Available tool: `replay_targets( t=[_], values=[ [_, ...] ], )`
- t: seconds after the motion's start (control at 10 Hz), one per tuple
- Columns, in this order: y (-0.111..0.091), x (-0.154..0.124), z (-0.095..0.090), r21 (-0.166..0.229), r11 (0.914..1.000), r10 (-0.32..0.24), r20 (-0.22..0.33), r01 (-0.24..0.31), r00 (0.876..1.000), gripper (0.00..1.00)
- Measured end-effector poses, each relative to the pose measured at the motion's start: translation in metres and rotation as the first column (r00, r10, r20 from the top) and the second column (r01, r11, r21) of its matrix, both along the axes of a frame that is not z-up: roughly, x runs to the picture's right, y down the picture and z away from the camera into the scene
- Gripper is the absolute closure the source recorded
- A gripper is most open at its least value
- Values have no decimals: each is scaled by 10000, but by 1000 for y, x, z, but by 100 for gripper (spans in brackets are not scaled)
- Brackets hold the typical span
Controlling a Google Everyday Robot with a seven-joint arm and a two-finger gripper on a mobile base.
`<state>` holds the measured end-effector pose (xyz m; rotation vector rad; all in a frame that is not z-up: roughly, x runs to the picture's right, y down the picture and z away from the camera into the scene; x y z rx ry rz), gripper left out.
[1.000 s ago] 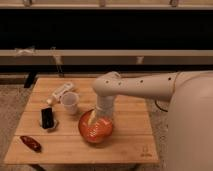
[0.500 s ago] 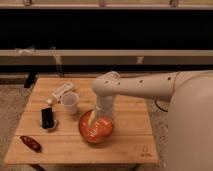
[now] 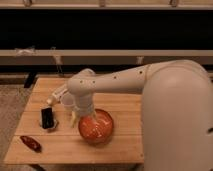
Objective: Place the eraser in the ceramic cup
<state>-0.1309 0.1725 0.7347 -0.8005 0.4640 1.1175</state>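
Note:
The eraser [image 3: 47,117] is a small black block standing upright on the left part of the wooden table [image 3: 125,150]. The white ceramic cup [image 3: 66,101] stands just right of and behind it, partly hidden by my arm. My gripper [image 3: 75,118] hangs down from the white arm between the cup and the orange bowl [image 3: 96,126], close to the bowl's left rim. It is a short way right of the eraser and is not touching it.
A dark red elongated object [image 3: 31,143] lies near the table's front left corner. A white tube or bottle lies behind the cup. My large white arm [image 3: 165,95] fills the right side. A dark shelf [image 3: 100,52] runs behind the table.
My gripper has moved left, from over the orange bowl to the gap between the bowl and the cup. The eraser, cup and bowl have not moved.

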Motion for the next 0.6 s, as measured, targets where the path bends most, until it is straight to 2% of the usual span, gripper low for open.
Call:
replay_targets(
  t=[0.3, 0.4, 0.6],
  values=[
    [-3, -70, -3, 324, 9956, -906, 845, 882, 9923, 20],
    [-2, -92, -6, 436, 9923, -1198, 1099, 1157, 9867, 20],
    [3, -140, -10, 723, 9805, -1924, 1668, 1826, 9670, 20]
  ],
)
